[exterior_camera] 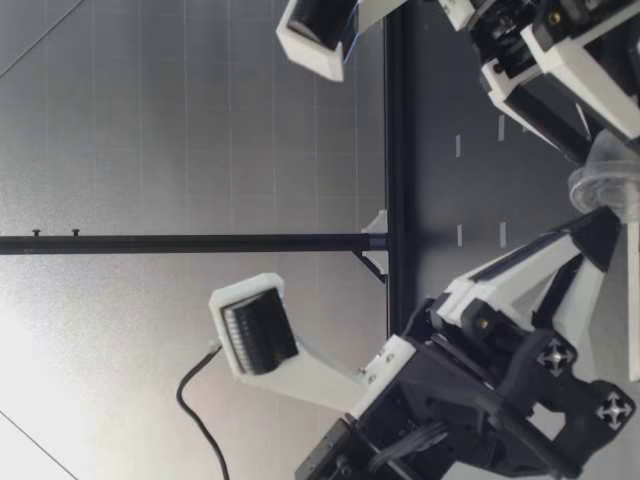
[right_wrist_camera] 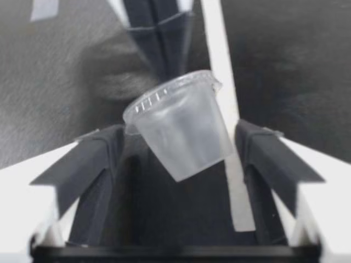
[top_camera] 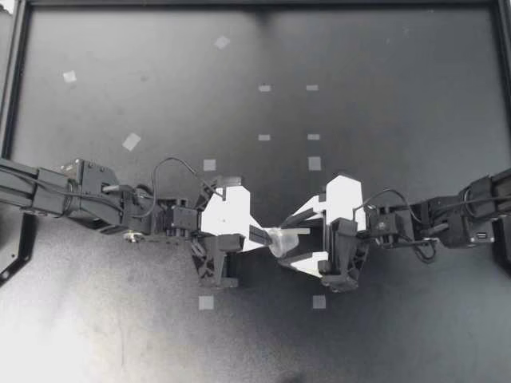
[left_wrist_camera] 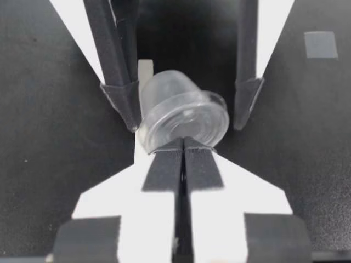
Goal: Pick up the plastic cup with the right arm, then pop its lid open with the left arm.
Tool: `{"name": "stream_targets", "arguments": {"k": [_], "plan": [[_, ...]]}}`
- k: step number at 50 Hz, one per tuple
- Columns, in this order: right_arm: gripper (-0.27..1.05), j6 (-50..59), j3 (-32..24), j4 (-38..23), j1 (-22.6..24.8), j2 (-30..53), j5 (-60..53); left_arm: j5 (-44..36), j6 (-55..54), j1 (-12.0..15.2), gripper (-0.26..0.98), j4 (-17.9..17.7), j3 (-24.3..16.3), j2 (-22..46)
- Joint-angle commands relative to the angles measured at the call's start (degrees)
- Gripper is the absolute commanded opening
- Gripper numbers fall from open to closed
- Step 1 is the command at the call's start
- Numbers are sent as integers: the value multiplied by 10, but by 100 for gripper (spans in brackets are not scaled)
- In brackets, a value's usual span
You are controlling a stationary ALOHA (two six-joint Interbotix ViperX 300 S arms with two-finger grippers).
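Observation:
A small clear plastic cup [top_camera: 281, 242] lies tipped over on the black table [top_camera: 383, 96], near its middle. My left gripper [top_camera: 267, 234] is shut against the cup's rim; in the left wrist view its fingertips [left_wrist_camera: 164, 156] touch the rim of the cup [left_wrist_camera: 184, 112]. My right gripper [top_camera: 300, 246] faces it from the other side, open, with a finger on each side of the cup. In the right wrist view the cup [right_wrist_camera: 181, 129] sits between the wide-apart fingers [right_wrist_camera: 93, 159], bottom toward that gripper. The low view shows the cup [exterior_camera: 605, 180] on the table between both grippers.
Small pale tape squares [top_camera: 209, 165] are scattered over the table, two of them [top_camera: 206, 302] nearer the front. A dark frame rail [top_camera: 16, 80] runs along the back and sides.

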Motion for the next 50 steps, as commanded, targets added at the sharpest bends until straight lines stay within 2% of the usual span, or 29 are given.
{"name": "stream_targets", "arguments": {"k": [1, 10, 27, 40, 45, 50], "plan": [[74, 1, -4, -14, 4, -22, 37, -6, 0, -1, -8, -1, -4, -9], [69, 0, -6, -27, 4, -27, 58, -13, 0, -1, -8, -1, -4, -8], [41, 0, -11, -52, 4, -26, 66, -13, 0, -1, -8, -2, -4, -9], [38, 0, -9, -56, 4, -36, 61, -17, -8, -1, -7, -4, 4, -39], [38, -1, 0, -56, 4, -52, 27, -63, -28, -1, -7, -25, 28, -72], [37, -2, 21, -56, 3, -69, -53, -175, -66, -1, -7, -73, 75, -100]]}}
